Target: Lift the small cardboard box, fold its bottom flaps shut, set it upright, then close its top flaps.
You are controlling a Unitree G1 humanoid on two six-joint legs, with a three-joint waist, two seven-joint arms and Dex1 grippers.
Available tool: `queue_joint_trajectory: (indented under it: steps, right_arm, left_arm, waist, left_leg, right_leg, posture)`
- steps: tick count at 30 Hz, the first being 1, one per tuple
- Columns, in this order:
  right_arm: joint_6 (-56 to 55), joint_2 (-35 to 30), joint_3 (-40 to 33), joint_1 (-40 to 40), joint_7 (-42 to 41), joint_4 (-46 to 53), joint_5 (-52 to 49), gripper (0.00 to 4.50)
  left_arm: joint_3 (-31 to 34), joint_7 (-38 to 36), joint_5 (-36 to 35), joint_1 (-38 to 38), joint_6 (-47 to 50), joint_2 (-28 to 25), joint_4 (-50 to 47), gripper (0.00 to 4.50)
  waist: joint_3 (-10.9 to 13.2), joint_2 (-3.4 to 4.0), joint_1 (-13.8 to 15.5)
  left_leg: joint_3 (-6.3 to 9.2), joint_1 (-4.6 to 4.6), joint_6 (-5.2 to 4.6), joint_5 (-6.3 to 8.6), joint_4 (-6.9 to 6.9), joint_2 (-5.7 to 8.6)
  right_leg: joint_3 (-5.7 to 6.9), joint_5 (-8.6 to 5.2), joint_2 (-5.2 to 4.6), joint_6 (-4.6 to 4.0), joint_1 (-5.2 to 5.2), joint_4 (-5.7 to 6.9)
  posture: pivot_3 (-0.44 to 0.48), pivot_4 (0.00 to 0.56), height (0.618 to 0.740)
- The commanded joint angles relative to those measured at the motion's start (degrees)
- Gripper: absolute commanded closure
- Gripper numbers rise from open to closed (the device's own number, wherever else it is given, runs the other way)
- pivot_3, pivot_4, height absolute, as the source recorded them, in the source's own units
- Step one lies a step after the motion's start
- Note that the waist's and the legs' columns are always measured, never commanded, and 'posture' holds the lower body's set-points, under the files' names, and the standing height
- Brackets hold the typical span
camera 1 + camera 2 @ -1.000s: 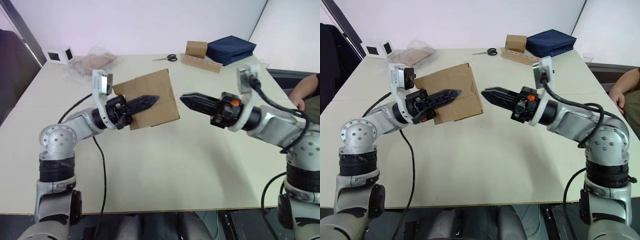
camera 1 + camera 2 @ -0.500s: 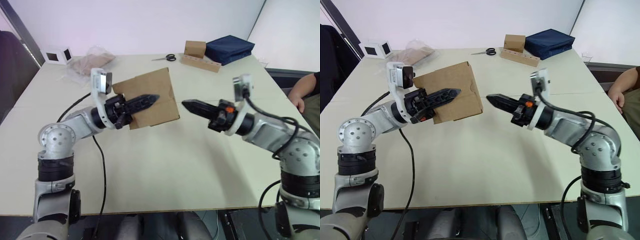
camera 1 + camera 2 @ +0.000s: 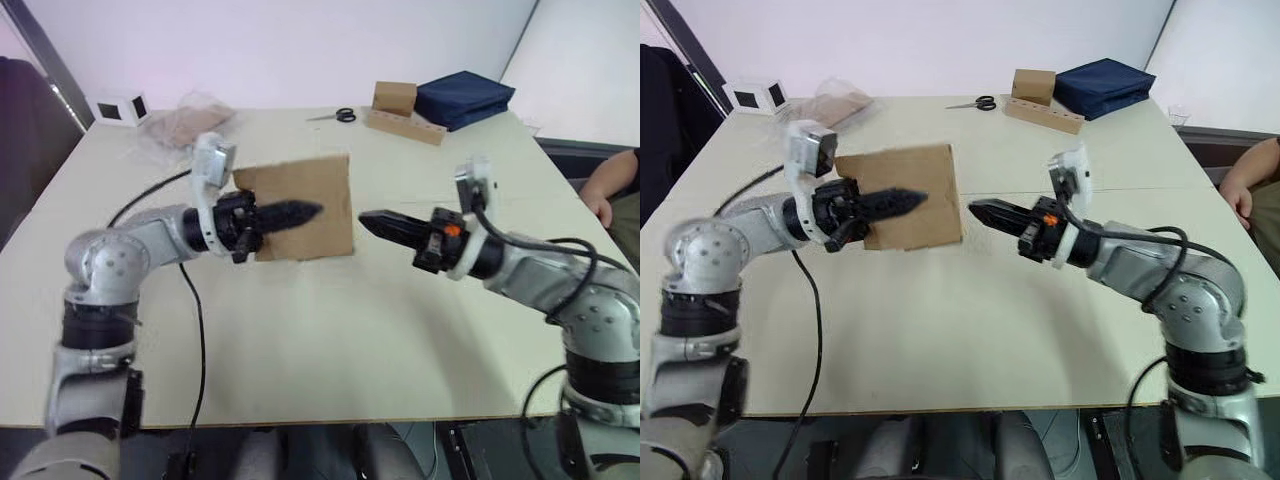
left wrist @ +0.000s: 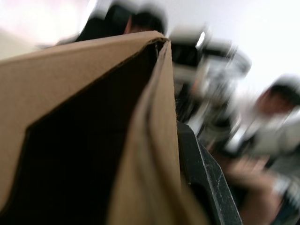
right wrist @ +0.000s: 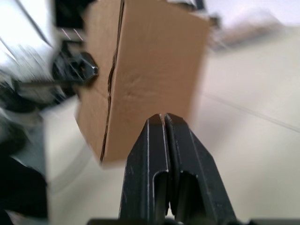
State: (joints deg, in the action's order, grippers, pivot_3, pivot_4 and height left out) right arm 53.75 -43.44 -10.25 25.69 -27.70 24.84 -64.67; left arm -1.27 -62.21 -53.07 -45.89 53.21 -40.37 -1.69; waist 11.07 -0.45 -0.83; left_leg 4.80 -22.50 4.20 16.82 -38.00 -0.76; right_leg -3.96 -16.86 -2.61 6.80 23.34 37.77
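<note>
The small cardboard box (image 3: 318, 190), plain brown, is held on its side over the table, its broad face towards me and its edges level. My left gripper (image 3: 298, 212) is shut on one wall of the box (image 4: 70, 117), with one black finger (image 4: 206, 183) against the outside of the cardboard. My right gripper (image 3: 368, 219) is shut on nothing and points at the box's right edge, a short gap away. In the right wrist view the right gripper (image 5: 164, 121) faces the box (image 5: 154, 65), where a closed flap meets the side wall along an edge.
At the back of the table (image 3: 330, 340) lie scissors (image 3: 333, 116), a cube-like cardboard box (image 3: 394, 97) with a long strip (image 3: 405, 127), and a blue bag (image 3: 462, 97). A plastic bag (image 3: 185, 122) and a white box (image 3: 120, 108) sit back left. A person's arm (image 3: 610, 190) shows at the right edge.
The box has turned from tilted to level as my left arm rotated. My right gripper has dropped slightly and closed just right of the box.
</note>
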Motion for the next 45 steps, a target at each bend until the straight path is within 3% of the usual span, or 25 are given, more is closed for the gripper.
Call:
queue_joint_trajectory:
  steps: [1, 4, 8, 14, 20, 23, 28, 33, 40, 45]
  right_arm:
    - [-5.2, -6.7, 0.5, -4.2, -7.9, 5.5, 8.8, 4.46]
    - [-7.2, -9.7, 0.7, -6.7, -11.3, 7.4, 12.1, 4.46]
    - [-8.3, -8.7, 1.2, -6.6, -11.8, 7.9, 13.4, 4.46]
    - [-9.3, -6.4, 1.7, -7.8, -10.4, 9.0, 15.6, 4.46]
    - [-9.3, -4.8, 1.6, -7.9, -9.5, 9.4, 16.7, 4.46]
    - [-9.0, -4.0, 1.6, -7.8, -8.8, 9.7, 16.9, 4.5]
    - [-8.9, -3.8, 1.7, -7.9, -9.0, 9.3, 17.3, 4.5]
    - [-8.8, -3.5, 2.6, -7.1, -9.5, 8.7, 17.5, 4.5]
    - [-9.2, -3.0, 4.0, -5.1, -11.0, 6.9, 18.7, 4.5]
    - [-9.0, -1.4, 5.7, -4.7, -11.1, 6.8, 19.6, 4.5]
  left_arm:
    - [-11.6, -9.4, 14.6, -7.7, -8.2, -2.6, 4.8, 4.5]
    - [-24.4, -19.9, 30.3, -15.5, -20.2, -4.7, 10.3, 4.5]
    - [-32.0, -29.4, 41.9, -21.6, -38.7, -3.0, 19.1, 4.5]
    - [-47.0, -30.3, 47.1, -31.0, -48.9, 1.8, 30.6, 4.5]
    - [-52.1, -30.3, 52.3, -33.6, -56.5, 6.8, 41.1, 4.5]
    - [-53.2, -30.3, 54.4, -33.7, -55.8, 9.4, 42.8, 3.83]
    - [-53.7, -30.3, 50.0, -36.6, -49.1, 9.5, 39.0, 1.92]
    - [-55.7, -30.3, 45.0, -40.2, -45.3, 6.3, 33.6, 0.12]
    - [-55.8, -30.3, 37.8, -45.4, -38.3, 1.9, 31.3, 0.12]
    - [-51.6, -30.3, 29.4, -48.1, -31.7, -2.8, 32.6, 0.12]
  waist:
    - [0.0, 0.0, 0.2]
    - [0.0, -0.04, -0.1]
    - [0.1, -0.03, -0.6]
    - [0.2, -0.11, -0.1]
    - [0.2, -0.13, -0.1]
    - [0.2, -0.12, -0.1]
    - [0.2, -0.12, -0.3]
    - [0.2, -0.13, -0.3]
    - [0.3, -0.11, -0.4]
    - [0.3, -0.09, -0.6]
  left_leg:
    - [0.0, 0.0, 0.0, 0.0, 0.0, 0.0]
    - [0.0, -0.02, -0.01, 0.0, 0.03, 0.0]
    - [-0.04, -0.02, -0.01, 0.01, 0.14, -0.02]
    - [-0.01, -0.2, -0.15, 0.08, 0.08, -0.03]
    - [0.02, -0.37, -0.25, 0.14, -0.02, -0.02]
    - [0.02, -0.3, -0.25, 0.14, -0.04, -0.02]
    - [0.02, -0.26, -0.26, 0.14, -0.11, -0.02]
    - [0.05, -0.31, -0.26, 0.14, -0.1, -0.03]
    - [0.05, -0.3, -0.25, 0.14, -0.14, -0.03]
    - [0.05, -0.27, -0.25, 0.14, -0.16, -0.03]
  right_leg:
    - [0.0, 0.0, 0.0, 0.0, -0.04, -0.05]
    - [0.0, 0.01, 0.01, 0.01, -0.04, -0.15]
    - [-0.03, 0.01, 0.04, 0.01, -0.01, -0.23]
    - [-0.01, 0.0, 0.01, 0.02, 0.05, -0.26]
    - [0.02, 0.0, -0.01, 0.03, 0.17, -0.27]
    - [0.02, 0.01, 0.0, 0.03, 0.14, -0.2]
    - [0.0, 0.01, 0.0, 0.04, 0.1, -0.12]
    - [0.01, 0.0, 0.02, 0.04, 0.15, -0.11]
    - [0.01, 0.0, 0.03, 0.04, 0.16, -0.01]
    - [0.0, -0.03, 0.03, 0.07, 0.2, 0.15]
  posture:
    - [0.0, 0.15, 0.74]
    - [0.0, 0.15, 0.74]
    - [0.0, 0.15, 0.74]
    - [0.0, 0.15, 0.74]
    - [0.0, 0.15, 0.74]
    - [0.0, 0.15, 0.74]
    - [0.0, 0.15, 0.74]
    - [0.0, 0.15, 0.74]
    - [0.0, 0.15, 0.74]
    - [0.0, 0.15, 0.74]
